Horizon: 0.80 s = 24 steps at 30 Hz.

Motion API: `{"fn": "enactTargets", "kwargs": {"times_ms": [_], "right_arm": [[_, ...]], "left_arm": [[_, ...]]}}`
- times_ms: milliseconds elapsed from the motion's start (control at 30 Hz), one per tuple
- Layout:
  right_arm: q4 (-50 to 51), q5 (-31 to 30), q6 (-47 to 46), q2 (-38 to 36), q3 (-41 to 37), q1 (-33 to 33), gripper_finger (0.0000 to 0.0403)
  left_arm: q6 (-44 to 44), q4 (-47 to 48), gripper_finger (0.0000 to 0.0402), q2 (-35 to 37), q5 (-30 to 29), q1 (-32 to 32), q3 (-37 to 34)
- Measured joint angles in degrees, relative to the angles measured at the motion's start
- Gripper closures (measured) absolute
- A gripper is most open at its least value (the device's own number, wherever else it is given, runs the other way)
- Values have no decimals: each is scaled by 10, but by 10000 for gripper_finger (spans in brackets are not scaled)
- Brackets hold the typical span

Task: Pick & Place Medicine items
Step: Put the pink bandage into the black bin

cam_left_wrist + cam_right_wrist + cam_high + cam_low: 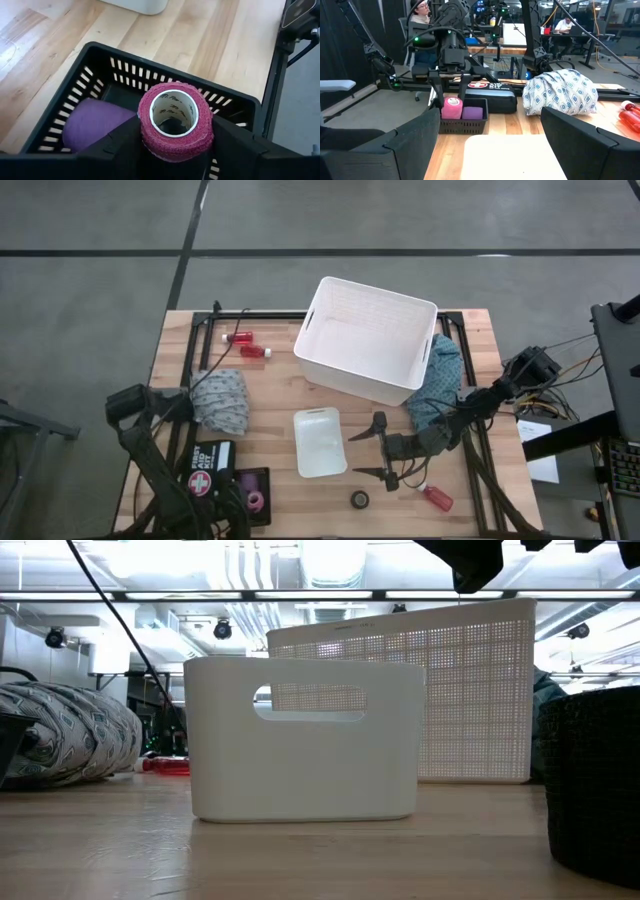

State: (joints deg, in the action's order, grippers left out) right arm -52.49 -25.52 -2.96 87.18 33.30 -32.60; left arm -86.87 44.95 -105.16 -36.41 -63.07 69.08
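Note:
My left gripper (175, 131) is at the table's near left, shut on a pink tape roll (175, 120) over a black slotted basket (80, 75); a purple roll (92, 131) lies inside it. My right gripper (366, 453) hovers open just right of a small white bin (320, 442), touching nothing. Two red bottles with white caps (245, 345) lie at the far left, and a third (437, 498) lies near right. A dark tape roll (360, 499) lies flat on the table. The big white basket (368, 338) stands at the far middle. My left gripper pinches the pink tape roll by its curved outer wall (147, 131), one finger on each side, coming from above. The roll's open core faces up toward the wrist camera. It sits at the black basket's rim height (452, 107); whether it rests on the basket floor is hidden.
A patterned cloth bundle (222, 400) lies at left and another (440, 385) sits under my right arm. A black first-aid case (210, 470) lies beside the black basket. Bare wood shows between the bin and the near edge. People sit at desks beyond the table (565, 24).

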Motion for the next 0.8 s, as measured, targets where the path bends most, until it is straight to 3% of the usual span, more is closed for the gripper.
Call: {"fn": "enactTargets", "kwargs": {"times_ms": [433, 800], "right_arm": [[0, 0, 0, 0, 0, 0, 62], [0, 0, 0, 0, 0, 0, 62]], "left_arm": [[-4, -17, 183, 0, -8, 0, -13], [-1, -21, 150, 0, 3, 0, -13]]}}
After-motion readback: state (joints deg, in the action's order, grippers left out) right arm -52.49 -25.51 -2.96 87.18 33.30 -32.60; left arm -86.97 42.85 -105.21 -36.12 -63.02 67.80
